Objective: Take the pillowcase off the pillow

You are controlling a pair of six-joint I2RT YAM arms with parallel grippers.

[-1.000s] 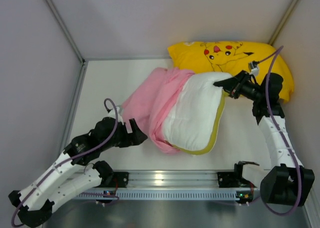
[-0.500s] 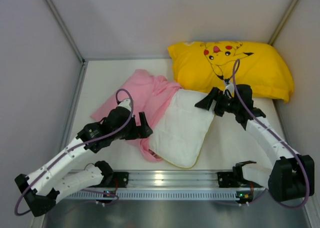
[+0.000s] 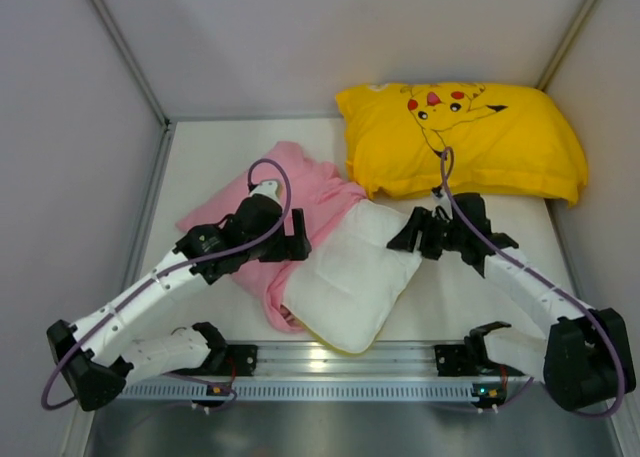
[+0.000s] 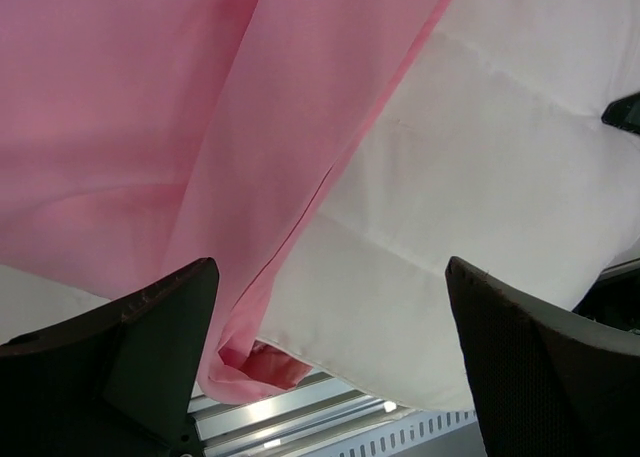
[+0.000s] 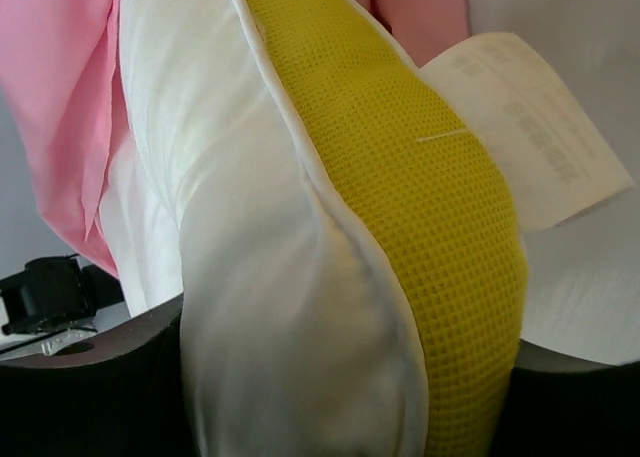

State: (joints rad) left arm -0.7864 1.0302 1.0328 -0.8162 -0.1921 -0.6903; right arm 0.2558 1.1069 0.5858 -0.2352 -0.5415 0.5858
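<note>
Pillow [image 3: 352, 277] partly inside pink pillowcase [image 3: 305, 185]

Plain grey panel walls [image 3: 300, 37], white tabletop [image 3: 200, 167], aluminium rail [image 3: 340, 357] along near edge, soft even light

Hidden beneath crumpled pink fabric pillowcase [image 3: 320, 185]: left end of plump white rectangular pillow [image 3: 352, 277] with yellow trim. Cropped in both wrist views too. Too blurred to read: print on white paper label [image 5: 530, 127].
</note>
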